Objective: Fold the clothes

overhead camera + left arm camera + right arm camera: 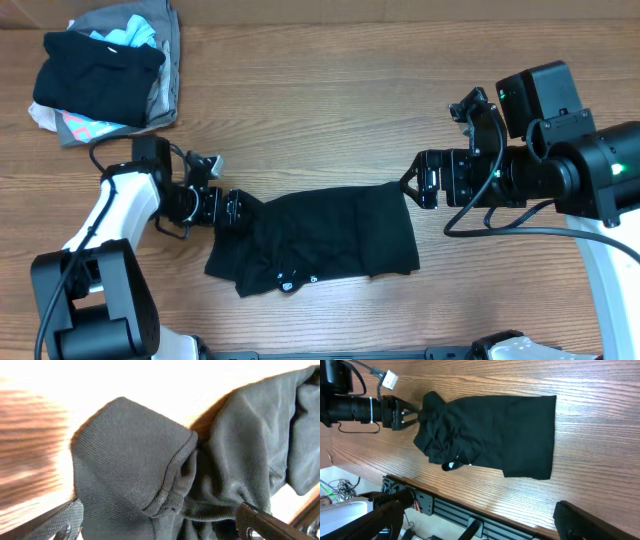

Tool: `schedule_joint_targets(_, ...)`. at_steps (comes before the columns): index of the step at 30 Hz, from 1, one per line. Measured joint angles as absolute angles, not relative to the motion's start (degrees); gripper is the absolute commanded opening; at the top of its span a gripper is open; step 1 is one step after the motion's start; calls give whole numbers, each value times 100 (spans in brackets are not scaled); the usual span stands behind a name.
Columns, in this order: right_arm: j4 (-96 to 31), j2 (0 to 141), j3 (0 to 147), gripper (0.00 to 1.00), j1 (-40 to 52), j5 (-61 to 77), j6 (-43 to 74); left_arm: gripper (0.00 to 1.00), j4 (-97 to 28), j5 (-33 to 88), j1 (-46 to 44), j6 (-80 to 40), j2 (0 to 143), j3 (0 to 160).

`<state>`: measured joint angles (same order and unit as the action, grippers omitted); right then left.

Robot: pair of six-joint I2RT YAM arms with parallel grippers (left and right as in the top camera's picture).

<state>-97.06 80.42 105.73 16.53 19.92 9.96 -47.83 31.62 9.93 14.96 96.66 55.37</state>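
Bright, even overhead light gives soft shadows on the table (330, 120). The left wrist view is washed out and blurred on the wood, sharp only on the shirt (130, 470).

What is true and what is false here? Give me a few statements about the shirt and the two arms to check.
The black T-shirt lies on the wooden table. True.
The right end effector is clamped on the shirt. False: its jaws stand open and hold nothing.
A heap of other garments sits apart from the shirt. True.
The shirt lies flat and smooth all over. False: it is bunched up near the left end effector.
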Motion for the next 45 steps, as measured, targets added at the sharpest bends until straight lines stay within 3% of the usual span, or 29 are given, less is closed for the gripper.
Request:
schedule_joint_targets(7,-9682,8042,10571,100,1656,1992,941,100,-4499,2644,1313,1236,9605,5568)
schedule_joint_targets(10,-9631,8042,10571,100,1653,1990,934,85,-4611,2550,1433,1153,9601,5568)
schedule_joint_targets(11,-9629,8042,10571,100,1653,1992,932,84,-4630,2593,1466,1232,9601,5568)
schedule_joint_targets(18,-9677,8042,10571,100,1656,1992,934,95,-4692,2738,1527,1907,9601,5568)
schedule_joint_targets(27,-9682,8042,10571,100,1656,1990,899,86,-4753,2961,1549,2331,9601,5551)
schedule_joint_targets(38,-9620,8042,10569,100,1653,1994,895,81,-3798,3754,1564,2534,9480,4442)
schedule_joint_targets(45,-9605,8042,10569,100,1656,1992,897,82,-4018,4305,1564,2755,9483,4320)
